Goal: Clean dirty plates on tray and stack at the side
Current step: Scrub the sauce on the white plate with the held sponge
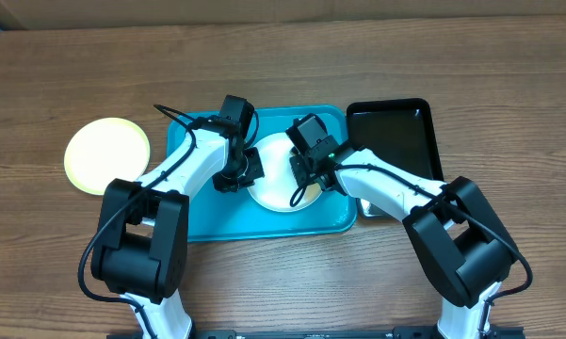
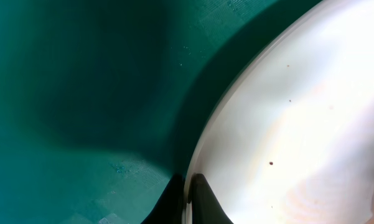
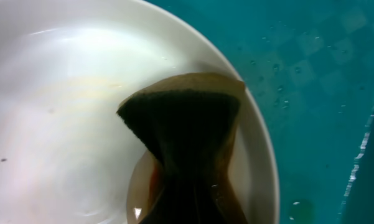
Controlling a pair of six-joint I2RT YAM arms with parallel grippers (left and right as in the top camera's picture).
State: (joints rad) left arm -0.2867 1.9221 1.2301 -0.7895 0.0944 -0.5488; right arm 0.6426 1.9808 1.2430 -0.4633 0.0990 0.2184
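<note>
A white plate (image 1: 275,174) lies on the turquoise tray (image 1: 202,212). My left gripper (image 1: 237,176) is shut on the plate's left rim; in the left wrist view its fingers (image 2: 188,190) pinch the rim of the plate (image 2: 299,124), which carries small dark specks. My right gripper (image 1: 306,179) is shut on a dark sponge (image 3: 183,134) with a brown edge and presses it on the plate (image 3: 62,93); brownish liquid pools by the sponge. A pale yellow-green plate (image 1: 106,154) lies on the table left of the tray. A third plate is not in view.
A glossy black tray (image 1: 396,137) sits right of the turquoise tray, partly under my right arm. The wooden table (image 1: 75,75) extends around both trays. Water drops dot the turquoise tray (image 3: 311,81) beside the plate.
</note>
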